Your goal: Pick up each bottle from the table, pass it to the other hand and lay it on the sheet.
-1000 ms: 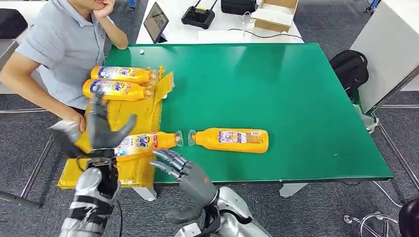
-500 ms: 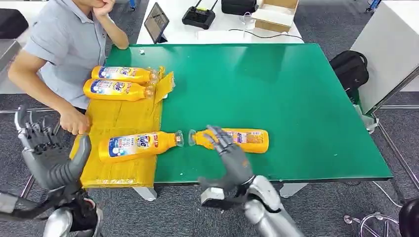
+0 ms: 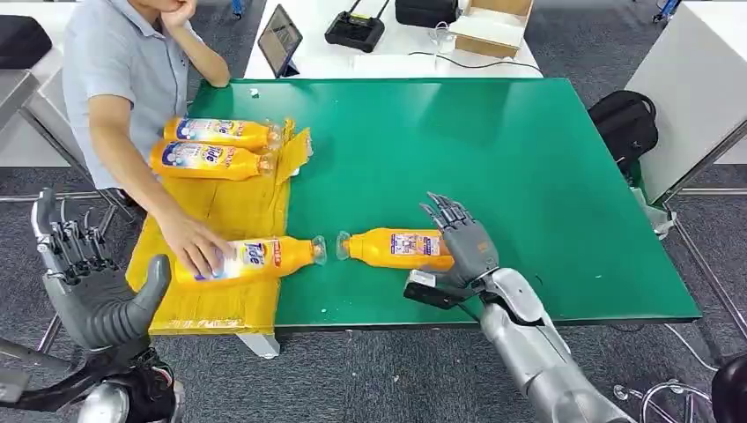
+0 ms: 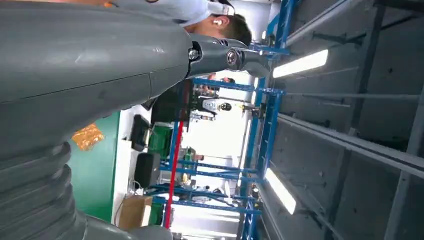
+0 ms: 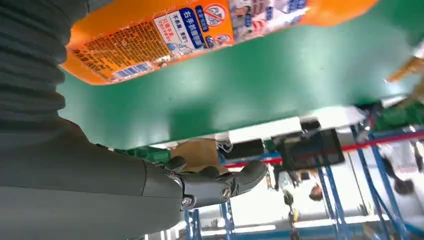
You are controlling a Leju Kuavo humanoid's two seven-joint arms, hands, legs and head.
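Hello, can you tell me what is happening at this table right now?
A robot is moving orange bottles onto the yellow sheet. Three already lie there, and a person's hand rests on the nearest one. The right hand is open at the last bottle on the green table, not gripping it yet. The left hand is open, off the table.
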